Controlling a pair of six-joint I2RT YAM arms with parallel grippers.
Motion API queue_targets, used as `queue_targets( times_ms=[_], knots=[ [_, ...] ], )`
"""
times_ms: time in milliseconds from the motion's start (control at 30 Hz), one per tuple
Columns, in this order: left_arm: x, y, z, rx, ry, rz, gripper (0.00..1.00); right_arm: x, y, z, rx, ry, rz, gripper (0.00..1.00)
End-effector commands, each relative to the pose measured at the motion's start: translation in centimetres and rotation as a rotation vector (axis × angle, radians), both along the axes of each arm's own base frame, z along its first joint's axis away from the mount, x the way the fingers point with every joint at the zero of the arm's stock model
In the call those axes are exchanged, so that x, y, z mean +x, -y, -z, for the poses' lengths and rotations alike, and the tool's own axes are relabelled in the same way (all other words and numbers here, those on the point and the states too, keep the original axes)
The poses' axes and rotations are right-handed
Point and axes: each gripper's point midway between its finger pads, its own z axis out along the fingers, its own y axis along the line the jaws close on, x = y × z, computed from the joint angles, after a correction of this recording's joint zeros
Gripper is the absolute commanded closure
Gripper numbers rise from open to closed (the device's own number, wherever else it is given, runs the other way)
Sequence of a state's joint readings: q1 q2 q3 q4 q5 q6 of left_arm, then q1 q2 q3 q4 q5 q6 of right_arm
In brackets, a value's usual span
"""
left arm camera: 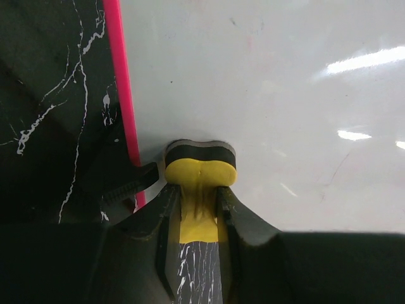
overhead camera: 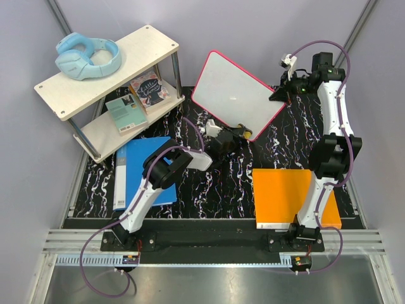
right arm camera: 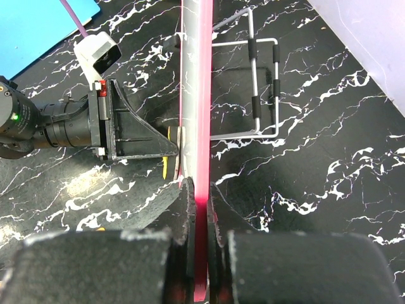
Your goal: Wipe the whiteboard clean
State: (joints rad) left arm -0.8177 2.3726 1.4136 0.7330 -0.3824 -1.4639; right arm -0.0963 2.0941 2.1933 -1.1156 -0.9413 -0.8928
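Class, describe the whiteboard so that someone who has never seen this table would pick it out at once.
On the black marbled table, look at the far side, right of the wooden shelf. The whiteboard is held up at a tilt there, its edge pinched by the right gripper. Unlike the orange board and blue folder lying flat, it is white with a thin pink-red frame.

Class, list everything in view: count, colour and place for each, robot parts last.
whiteboard: one, white with pink frame, rear centre, tilted
eraser: one, yellow and black, against the whiteboard's face
headphones: one, light blue, top shelf
shelf unit: one, pale, two tiers, rear left
books: two, pinkish and teal, lower shelf
folder: one, blue, left
board: one, orange, near right
wire stand: one, white and black, behind whiteboard
table: one, black marbled
left arm: one, jaws shut on eraser
right arm: one, jaws shut on whiteboard's edge
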Motion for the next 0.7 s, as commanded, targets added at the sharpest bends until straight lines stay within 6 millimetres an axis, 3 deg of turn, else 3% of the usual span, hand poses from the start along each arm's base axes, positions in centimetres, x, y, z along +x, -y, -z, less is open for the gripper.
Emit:
queue_targets(
  times_ms=[0,467,567,667],
  knots=[
    [-0.6,2.9,-1.7,-0.088,0.023,0.092,1.0,-9.1,-3.0,8.9,-0.073,-0.573,-0.076,1.0],
    [-4.0,7.7,-3.1,-0.095,0.052,0.238,1.0,-9.0,-3.0,9.0,-0.072,-0.573,-0.078,1.0],
    [-3.5,7.3,-3.6,-0.086,0.085,0.221,1.0,-9.0,-3.0,9.0,-0.07,-0.577,-0.076,1.0],
    [-2.3,6.5,-5.3,-0.105,0.137,0.188,1.0,-9.1,-3.0,9.0,-0.07,-0.576,-0.077,1.0]
  ],
)
